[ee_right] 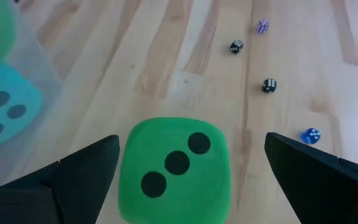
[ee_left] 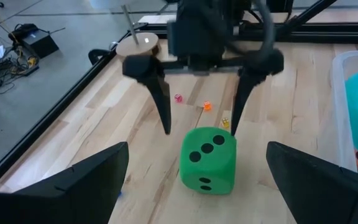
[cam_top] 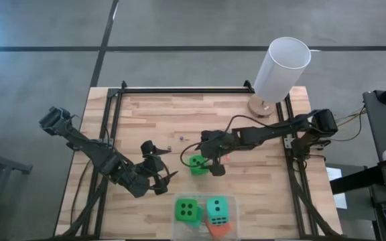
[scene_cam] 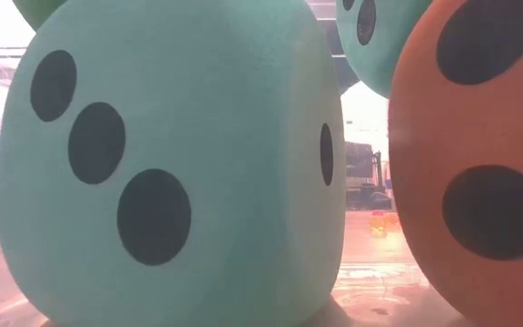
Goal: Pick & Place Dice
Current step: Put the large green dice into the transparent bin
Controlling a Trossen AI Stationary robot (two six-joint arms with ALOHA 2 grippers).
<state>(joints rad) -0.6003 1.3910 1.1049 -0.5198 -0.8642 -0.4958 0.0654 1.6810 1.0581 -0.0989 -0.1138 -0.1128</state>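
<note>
A pale wooden worktop (cam_top: 153, 120) framed by dark rails sits on a grey floor, with a white cylinder (cam_top: 281, 68) on a round wooden base at its far right corner.

The right gripper (cam_top: 205, 163) hangs with its jaws spread wide, one finger either side of a bright green die (ee_right: 173, 169) that rests on the wood directly between and below them, three pips up. Nothing touches it yet as far as the wrist view shows. The die looks like soft foam: light, rounded at the edges, likely to squash and spring back, not slippery and not fragile. A good hold would be on two opposite flat side faces, low enough that the pads meet the middle of each face and not the rounded corners, with gentle closing so the cube does not bulge out.

Beyond the jaws, several tiny dice (ee_right: 268, 85) lie scattered on the wood. Farther off, toward the near edge, a clear bin (cam_top: 200, 229) holds a second green die (cam_top: 187, 211), a teal die (cam_top: 217, 209) and an orange-red die (cam_top: 220, 229).

The left gripper (cam_top: 157, 170), also wide open, waits just beside the scene, facing the green die.
</note>
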